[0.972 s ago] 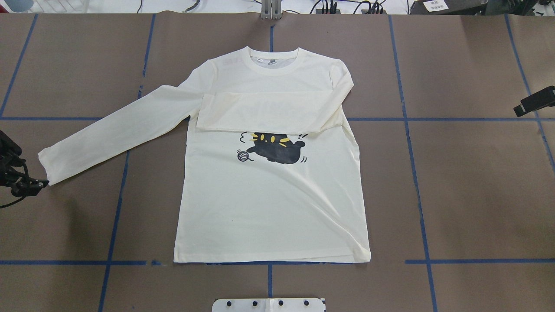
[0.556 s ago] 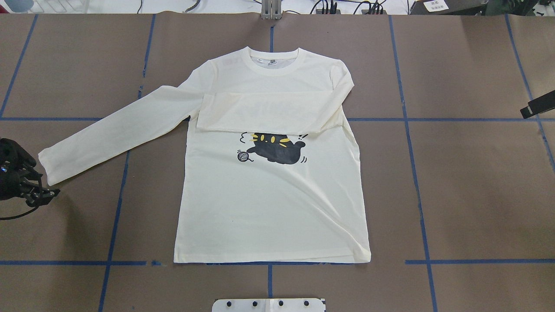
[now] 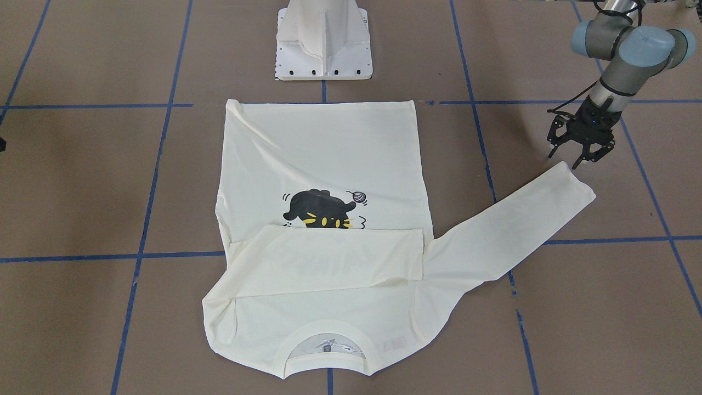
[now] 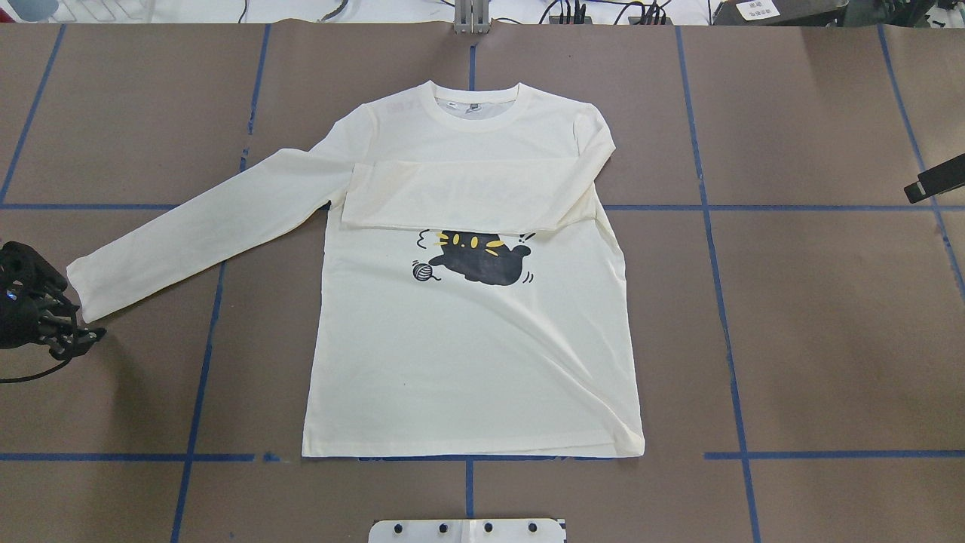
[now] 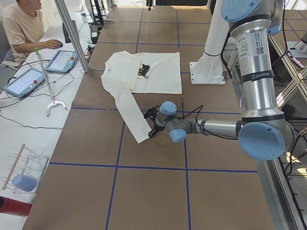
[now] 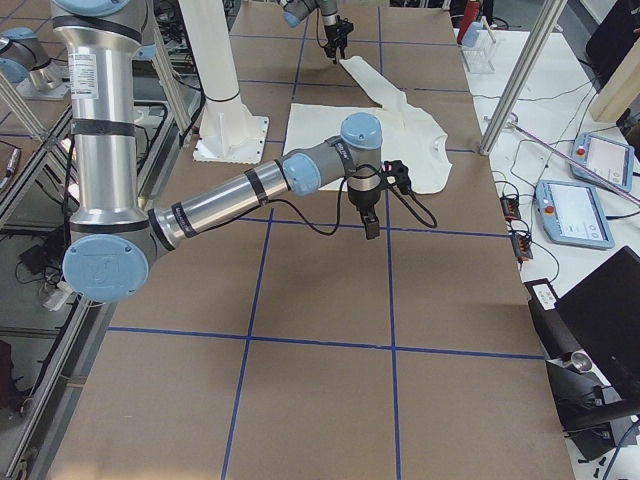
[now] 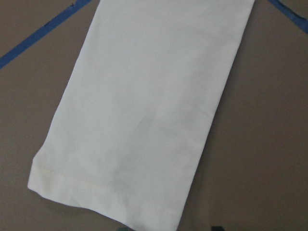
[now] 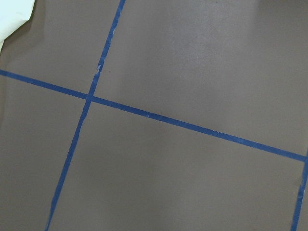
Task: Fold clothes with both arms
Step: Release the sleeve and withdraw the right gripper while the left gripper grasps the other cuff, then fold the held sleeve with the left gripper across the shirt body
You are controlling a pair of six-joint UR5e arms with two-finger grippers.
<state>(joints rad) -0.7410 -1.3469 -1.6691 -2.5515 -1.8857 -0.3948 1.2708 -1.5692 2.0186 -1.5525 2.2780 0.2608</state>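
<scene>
Beside sleeve cuff (image 3: 573,184) | L claw (image 3: 570,157) spread wide, empty | R claw (image 6: 371,226) off shirt (image 3: 329,148), state unclear

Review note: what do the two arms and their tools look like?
The left arm and right arm are silver tubes with grey joints and light-blue caps; each upright tube bears a white printed label. A thin black cable, strapped by black bands, runs along each forearm. The left tool and right tool are black, two-fingered.
</scene>
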